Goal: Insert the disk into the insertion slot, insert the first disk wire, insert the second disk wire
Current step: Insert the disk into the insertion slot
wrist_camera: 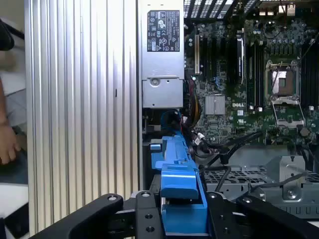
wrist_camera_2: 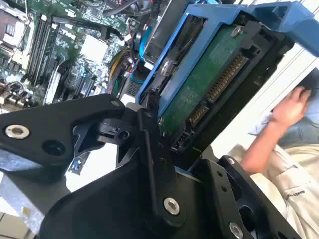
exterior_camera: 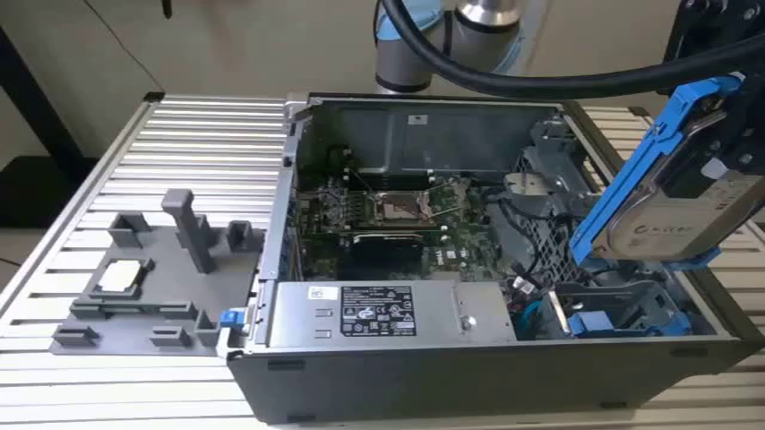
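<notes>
My gripper (exterior_camera: 726,148) is shut on the disk (exterior_camera: 675,210), a silver drive with a pale label clipped in a bright blue carrier. It holds the disk tilted in the air over the exterior view's right end of the open computer case. The second wrist view shows the disk's green circuit-board underside (wrist_camera_2: 209,84) between my black fingers (wrist_camera_2: 149,144). The blue carrier's edge (wrist_camera: 177,174) runs out from my gripper (wrist_camera: 175,211) in the first wrist view. The insertion slot (exterior_camera: 615,300) lies below the disk in the grey drive cage. Loose black and blue cables (exterior_camera: 528,296) lie beside the cage.
The grey labelled power-supply box (exterior_camera: 371,313) sits at the case's front, with the motherboard (exterior_camera: 395,210) behind it. A grey fixture (exterior_camera: 156,269) stands on the ribbed table (exterior_camera: 179,134) at the exterior view's left. A person's hand (wrist_camera_2: 294,107) is near the case.
</notes>
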### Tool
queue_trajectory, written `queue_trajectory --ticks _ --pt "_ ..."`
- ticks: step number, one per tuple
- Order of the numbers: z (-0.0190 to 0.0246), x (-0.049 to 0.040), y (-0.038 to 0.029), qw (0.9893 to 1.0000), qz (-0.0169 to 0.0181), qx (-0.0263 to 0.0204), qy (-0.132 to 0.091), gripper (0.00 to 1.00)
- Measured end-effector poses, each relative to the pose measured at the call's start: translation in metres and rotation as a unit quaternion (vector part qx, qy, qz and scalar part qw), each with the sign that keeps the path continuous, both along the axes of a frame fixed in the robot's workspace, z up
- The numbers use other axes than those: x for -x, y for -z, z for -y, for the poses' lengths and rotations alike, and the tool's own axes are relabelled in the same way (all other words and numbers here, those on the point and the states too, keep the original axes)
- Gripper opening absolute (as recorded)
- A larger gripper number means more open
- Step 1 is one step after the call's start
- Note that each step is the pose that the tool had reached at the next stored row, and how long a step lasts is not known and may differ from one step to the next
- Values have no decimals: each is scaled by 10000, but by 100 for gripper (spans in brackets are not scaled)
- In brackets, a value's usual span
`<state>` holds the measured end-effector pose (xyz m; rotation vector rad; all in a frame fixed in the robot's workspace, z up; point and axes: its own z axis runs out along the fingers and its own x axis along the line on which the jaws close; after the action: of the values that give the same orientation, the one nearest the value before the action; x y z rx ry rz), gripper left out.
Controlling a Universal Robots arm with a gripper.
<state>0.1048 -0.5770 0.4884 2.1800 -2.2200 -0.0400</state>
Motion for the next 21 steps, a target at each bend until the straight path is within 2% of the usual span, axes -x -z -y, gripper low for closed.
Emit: queue_trajectory --ticks 11,21 --pt "0 0 7 10000 0 0 0 33" --pt "0 0 117 10000 21 0 -9 33"
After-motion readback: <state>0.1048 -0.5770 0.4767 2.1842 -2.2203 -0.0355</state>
